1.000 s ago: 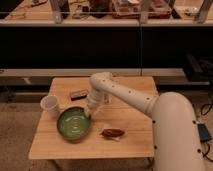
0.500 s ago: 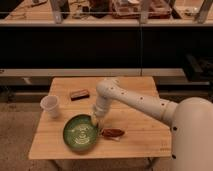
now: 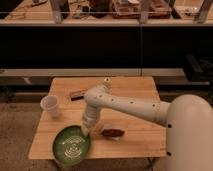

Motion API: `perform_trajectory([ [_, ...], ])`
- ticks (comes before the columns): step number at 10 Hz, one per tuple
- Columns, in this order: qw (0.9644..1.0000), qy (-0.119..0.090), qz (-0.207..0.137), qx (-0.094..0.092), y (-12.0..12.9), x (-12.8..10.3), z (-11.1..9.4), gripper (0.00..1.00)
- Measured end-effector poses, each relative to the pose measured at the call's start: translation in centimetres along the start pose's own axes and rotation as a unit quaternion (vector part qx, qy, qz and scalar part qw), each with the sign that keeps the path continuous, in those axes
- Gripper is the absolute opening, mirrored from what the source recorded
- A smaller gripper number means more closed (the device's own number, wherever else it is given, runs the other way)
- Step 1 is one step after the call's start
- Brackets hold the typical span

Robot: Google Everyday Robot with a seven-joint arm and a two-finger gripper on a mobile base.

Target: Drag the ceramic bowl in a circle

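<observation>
The ceramic bowl (image 3: 71, 144) is a wide, shallow, glossy green bowl with pale swirl marks inside. It sits at the front left corner of the wooden table (image 3: 142, 90), close to the front edge. My gripper (image 3: 86, 131) reaches down from the white arm and grips the bowl's right rim.
A white plastic cup (image 3: 51, 106) stands at the table's left edge. A small dark flat object (image 3: 78, 94) lies behind the arm. A brown item (image 3: 113, 133) lies on the table to the right of the bowl. Dark shelving stands behind the table.
The bowl has slid toward the front left corner of the table, and my gripper has moved with it, down and to the left.
</observation>
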State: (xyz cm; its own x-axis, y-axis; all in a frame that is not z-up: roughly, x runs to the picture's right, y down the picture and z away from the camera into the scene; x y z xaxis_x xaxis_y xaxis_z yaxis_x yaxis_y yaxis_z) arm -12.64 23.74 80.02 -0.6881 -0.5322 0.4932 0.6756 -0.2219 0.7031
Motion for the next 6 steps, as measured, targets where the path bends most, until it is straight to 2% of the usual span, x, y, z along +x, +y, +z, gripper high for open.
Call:
perform_trajectory([
  [1,0.9998,-0.004,-0.021,0.005,-1.6,1.4,0.7,0.00],
  [2,0.9984,-0.002,-0.054,0.016,-4.2,4.5,1.3,0.00],
  [3,0.9975,0.003,-0.067,0.023,-5.2,6.5,1.4,0.00],
  [5,0.9967,0.017,-0.072,0.033,-5.2,10.1,0.7,0.00],
  [6,0.9976,0.032,-0.049,0.038,-2.8,11.5,-0.4,0.00],
])
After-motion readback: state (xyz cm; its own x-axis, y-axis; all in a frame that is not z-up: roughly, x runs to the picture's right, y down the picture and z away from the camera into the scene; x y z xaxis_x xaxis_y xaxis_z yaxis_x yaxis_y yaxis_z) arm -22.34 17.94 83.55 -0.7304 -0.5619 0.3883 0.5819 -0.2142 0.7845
